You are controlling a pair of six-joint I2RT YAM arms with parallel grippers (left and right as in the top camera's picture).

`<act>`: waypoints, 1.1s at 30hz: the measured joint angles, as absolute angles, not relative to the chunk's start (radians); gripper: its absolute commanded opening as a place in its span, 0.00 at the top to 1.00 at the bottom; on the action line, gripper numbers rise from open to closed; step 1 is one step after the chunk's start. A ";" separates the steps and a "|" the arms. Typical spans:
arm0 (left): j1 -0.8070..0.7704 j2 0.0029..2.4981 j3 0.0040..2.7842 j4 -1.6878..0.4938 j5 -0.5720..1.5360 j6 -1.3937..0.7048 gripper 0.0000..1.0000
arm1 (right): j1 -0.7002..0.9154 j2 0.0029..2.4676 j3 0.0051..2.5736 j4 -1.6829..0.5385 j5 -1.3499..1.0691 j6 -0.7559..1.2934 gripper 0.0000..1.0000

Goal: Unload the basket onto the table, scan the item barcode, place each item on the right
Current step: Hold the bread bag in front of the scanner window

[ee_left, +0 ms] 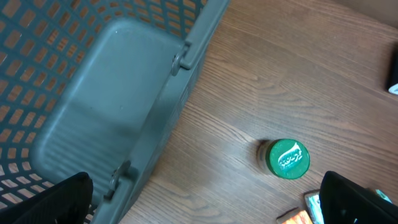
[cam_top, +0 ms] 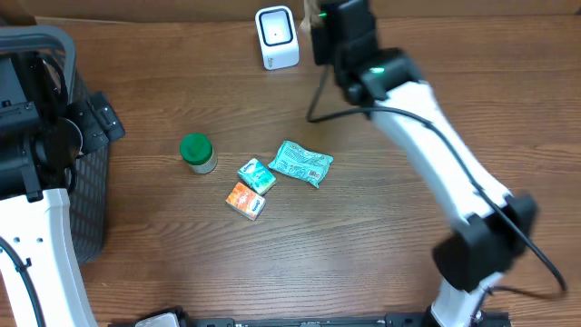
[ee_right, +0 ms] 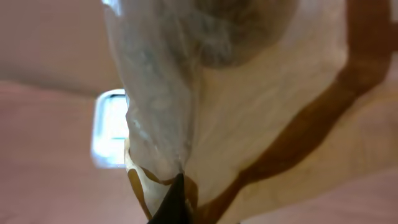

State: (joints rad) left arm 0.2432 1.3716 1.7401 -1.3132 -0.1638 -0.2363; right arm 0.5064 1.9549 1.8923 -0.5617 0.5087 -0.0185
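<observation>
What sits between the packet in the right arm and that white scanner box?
Nothing visible. The right tool holds the plastic packet just beside the white scanner, with no object in the gap. The green-lidded jar and snack packs lie well away, mid-table.

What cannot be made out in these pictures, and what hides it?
The held packet, right wrist view: too close and blurred; no barcode or print is readable.
The scanner, right wrist view: mostly hidden behind the held packet.
The right gripper, overhead view: its fingers and load are covered by its own body.
The orange box, left wrist view: cut off by the bottom edge.
</observation>
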 measured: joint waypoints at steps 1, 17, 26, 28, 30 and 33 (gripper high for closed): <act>0.243 1.372 1.740 -1.313 -0.163 -0.236 0.00 | 0.517 1.988 1.892 -0.517 0.559 -0.060 0.96; 0.243 1.372 1.740 -1.313 -0.163 -0.236 0.00 | 0.550 2.302 1.892 -0.094 0.868 -0.737 0.96; 0.243 1.372 1.740 -1.313 -0.163 -0.236 0.00 | 0.548 2.348 1.892 -0.028 0.872 -0.842 0.96; 0.243 1.372 1.740 -1.313 -0.163 -0.236 0.00 | 0.548 2.357 1.892 -0.027 0.872 -0.861 0.96; 0.243 1.372 1.740 -1.313 -0.163 -0.236 0.00 | 0.546 2.371 1.892 -0.019 0.872 -0.873 0.96; 0.243 1.372 1.740 -1.313 -0.163 -0.236 0.00 | 0.543 2.398 1.892 0.016 0.873 -0.886 0.96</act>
